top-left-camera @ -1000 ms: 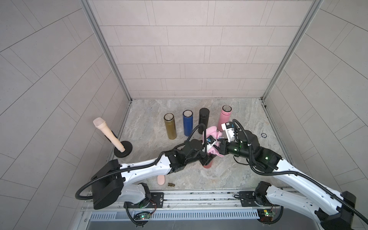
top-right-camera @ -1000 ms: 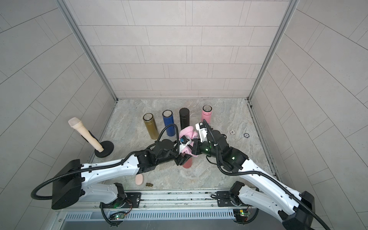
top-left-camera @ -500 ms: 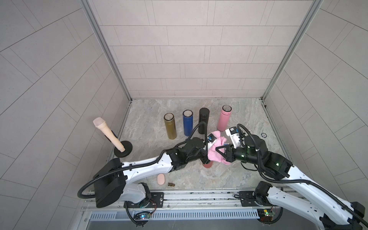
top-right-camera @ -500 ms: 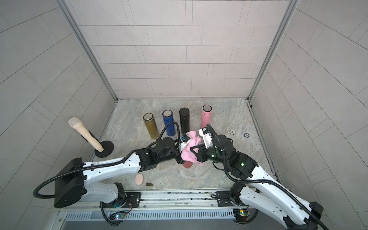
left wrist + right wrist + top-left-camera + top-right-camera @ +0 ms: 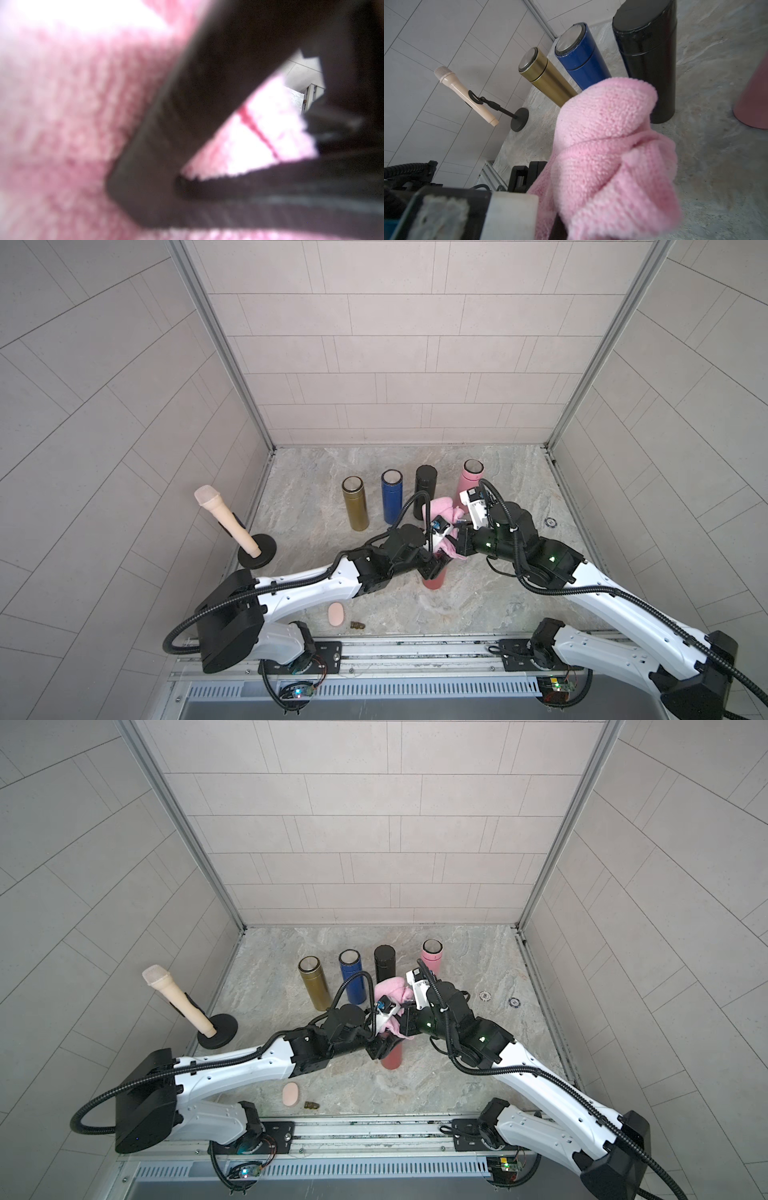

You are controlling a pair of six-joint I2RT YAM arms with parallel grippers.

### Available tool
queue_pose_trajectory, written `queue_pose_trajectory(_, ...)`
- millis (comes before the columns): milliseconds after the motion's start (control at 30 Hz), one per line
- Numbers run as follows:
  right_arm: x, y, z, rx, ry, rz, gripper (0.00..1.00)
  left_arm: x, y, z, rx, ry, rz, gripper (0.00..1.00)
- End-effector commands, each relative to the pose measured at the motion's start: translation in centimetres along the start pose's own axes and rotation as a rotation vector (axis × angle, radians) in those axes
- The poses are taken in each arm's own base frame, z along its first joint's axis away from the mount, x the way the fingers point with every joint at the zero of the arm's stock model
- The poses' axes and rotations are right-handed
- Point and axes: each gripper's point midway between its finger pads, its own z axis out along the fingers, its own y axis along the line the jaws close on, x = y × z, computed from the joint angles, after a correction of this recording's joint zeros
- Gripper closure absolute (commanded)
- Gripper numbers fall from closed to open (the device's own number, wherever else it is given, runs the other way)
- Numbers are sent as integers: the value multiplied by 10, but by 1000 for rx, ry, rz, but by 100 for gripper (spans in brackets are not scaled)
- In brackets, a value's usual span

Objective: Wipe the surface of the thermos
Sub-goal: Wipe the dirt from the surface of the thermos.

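Can't read a single brand or label here. Any print on the flasks is too small, and the left wrist view is a pink blur.

The red thermos (image 5: 433,580) stands upright on the marble table (image 5: 498,605), front and centre, just in front of the row of flasks. The left gripper (image 5: 435,568) is clamped shut around its upper body. That arm runs long and low from the front rail, diagonally in to the middle.

The right arm comes in from the other side with its elbow up and its wrist bent back toward the centre. The right gripper (image 5: 457,549) is closed on a bunched pink cloth (image 5: 441,514), and the cloth sits over the top of the thermos, hiding its cap. So both claws meet at the same spot.

The back row, all upright and apart, is a gold flask (image 5: 355,506), a blue flask (image 5: 392,497), a black flask (image 5: 424,491) and a pink flask (image 5: 469,481). A cream microphone (image 5: 226,516) leans on its round stand by the left wall.
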Motion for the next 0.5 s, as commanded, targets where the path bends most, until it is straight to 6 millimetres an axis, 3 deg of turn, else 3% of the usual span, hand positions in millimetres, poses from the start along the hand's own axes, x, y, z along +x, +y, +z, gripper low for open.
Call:
queue_pose_trajectory(0,30,28,4,-149,129,-1,100,-16,-9,-4,27,-40,32,100)
queue_pose_trajectory(167,55,29,-23,-199,167,13,100,-16,-1,-5,-14,-36,33,100)
queue_pose_trajectory(300,57,24,-57,-191,104,4,100,-17,11,-8,-71,-36,11,100)
queue_pose_trajectory(367,53,10,-70,-134,32,-1,100,-20,18,-11,-100,-44,-18,100)
queue_pose_trajectory(467,51,-27,-82,32,-59,-14,100,-30,28,-20,-135,-67,-108,100)
